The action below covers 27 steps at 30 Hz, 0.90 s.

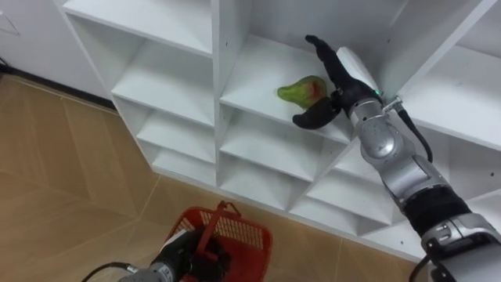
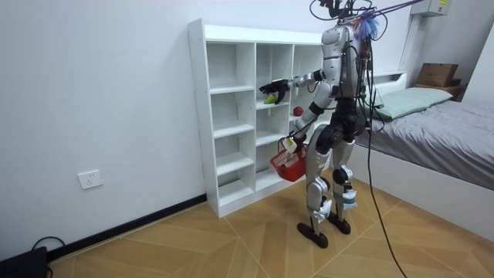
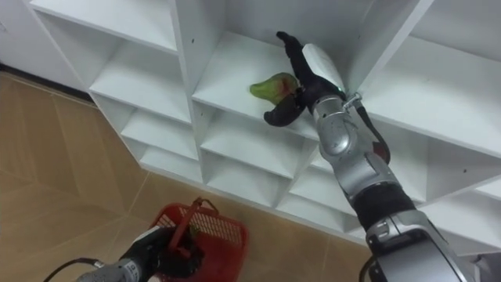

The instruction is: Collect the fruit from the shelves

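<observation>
Fruit [image 1: 302, 90], green with a red patch, lies on a shelf in an upper compartment of the white closet [image 1: 166, 77]. Our right hand [image 1: 344, 74] reaches into that compartment and is spread wide about the fruit, fingers straight above it and thumb bent under its near side; we cannot tell whether it touches. Low before the closet, our left hand [image 1: 182, 249] is curled round the handle of the red basket [image 1: 244, 232].
</observation>
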Motion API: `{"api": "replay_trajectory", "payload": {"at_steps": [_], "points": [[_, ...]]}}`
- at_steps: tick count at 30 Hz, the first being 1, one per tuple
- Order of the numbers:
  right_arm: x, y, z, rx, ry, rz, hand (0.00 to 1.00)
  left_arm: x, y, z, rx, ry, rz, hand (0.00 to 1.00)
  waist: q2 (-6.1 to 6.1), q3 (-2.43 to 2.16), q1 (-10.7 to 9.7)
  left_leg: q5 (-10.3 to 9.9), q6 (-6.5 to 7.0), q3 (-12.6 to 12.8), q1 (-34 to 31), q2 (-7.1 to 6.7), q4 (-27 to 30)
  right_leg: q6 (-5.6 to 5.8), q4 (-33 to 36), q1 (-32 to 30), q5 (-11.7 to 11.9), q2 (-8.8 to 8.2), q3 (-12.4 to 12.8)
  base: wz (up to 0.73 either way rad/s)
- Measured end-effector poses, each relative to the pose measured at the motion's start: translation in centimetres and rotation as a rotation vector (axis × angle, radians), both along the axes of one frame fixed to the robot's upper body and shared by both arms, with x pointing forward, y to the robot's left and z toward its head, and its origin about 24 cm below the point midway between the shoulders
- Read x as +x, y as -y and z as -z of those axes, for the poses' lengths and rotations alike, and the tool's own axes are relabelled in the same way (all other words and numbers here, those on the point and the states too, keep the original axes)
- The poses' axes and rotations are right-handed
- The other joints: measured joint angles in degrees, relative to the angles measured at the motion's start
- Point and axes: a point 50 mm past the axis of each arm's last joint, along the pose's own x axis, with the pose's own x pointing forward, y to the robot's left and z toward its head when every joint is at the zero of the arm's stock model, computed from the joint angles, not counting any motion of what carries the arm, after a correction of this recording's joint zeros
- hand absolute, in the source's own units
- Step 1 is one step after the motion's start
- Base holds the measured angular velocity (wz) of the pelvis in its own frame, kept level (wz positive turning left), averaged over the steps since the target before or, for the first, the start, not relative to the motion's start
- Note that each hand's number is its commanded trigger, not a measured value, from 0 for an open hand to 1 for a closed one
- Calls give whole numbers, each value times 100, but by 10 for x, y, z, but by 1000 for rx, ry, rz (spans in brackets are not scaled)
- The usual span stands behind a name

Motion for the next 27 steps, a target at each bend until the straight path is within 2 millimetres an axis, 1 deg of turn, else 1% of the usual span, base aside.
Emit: {"api": "replay_trajectory", "payload": {"at_steps": [9,10,13,15,17,22,27], "points": [[1,2,-1,-1,-3,2,0,3,0,-1,1,7,3,100,-2,-1,8,21,9,1,-66,-4,23,-4,87,-101,2,-19,14,0],[1,2,-1,-2,-5,2,5,3,0,-1,2,7,4,100,-2,-1,8,25,10,6,-66,-5,23,-4,87,-101,2,-20,15,0],[1,2,0,-3,-14,-2,50,3,0,-1,4,6,8,100,-1,0,8,34,12,7,-66,-8,23,-4,89,-99,2,-23,14,0],[1,2,0,-4,-17,-2,73,3,0,-1,4,6,9,100,-1,0,9,38,13,7,-67,-8,21,-4,93,-99,2,-24,14,0],[1,2,1,-3,-21,-3,100,2,1,-1,3,5,11,100,-1,1,10,39,13,6,-68,-8,19,-5,97,-99,3,-24,14,0],[0,2,6,-18,-63,-25,100,2,1,-1,3,5,15,100,-1,7,11,39,13,6,-79,-8,12,-9,105,-102,5,-24,13,0],[3,5,4,-23,-54,7,100,2,2,-1,3,5,16,100,-3,10,28,41,17,14,-83,-12,19,-8,106,-121,5,-32,15,0]]}}
